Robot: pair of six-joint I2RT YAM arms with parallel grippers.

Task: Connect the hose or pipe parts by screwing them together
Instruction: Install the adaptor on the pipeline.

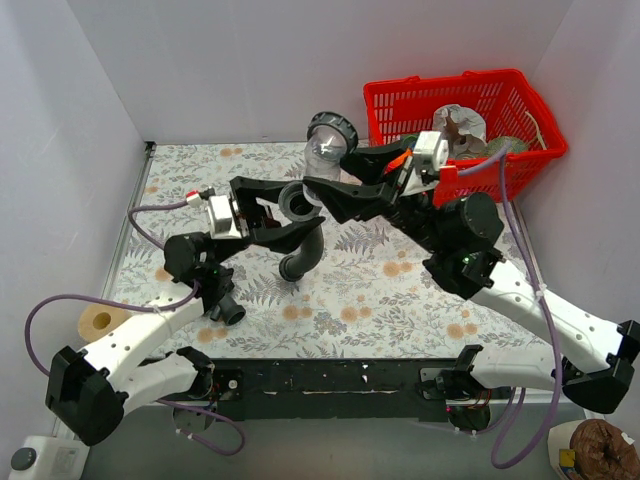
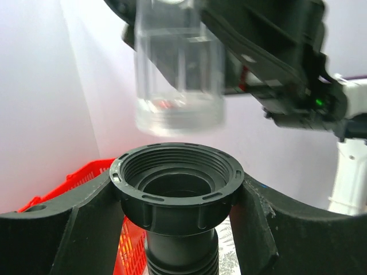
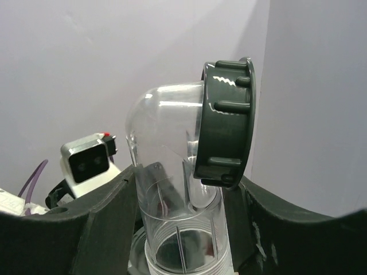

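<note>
Black collar (image 2: 176, 172) of the hose (image 1: 305, 255), threads facing up, sits clamped in your left gripper (image 2: 178, 192). Just above it hangs the clear elbow (image 3: 166, 132) (grey nut (image 3: 226, 123) on its other end), pinched by your right gripper (image 3: 180, 220). Nothing is joined yet: mating and screwing are left.

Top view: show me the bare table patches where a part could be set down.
Free: the far-left strip of table between the back wall and the left claw; the near strip between the hose and the black rail. Crowded: the centre, where the right claw with its elbow meets the left, and the far right by the basket.
</note>
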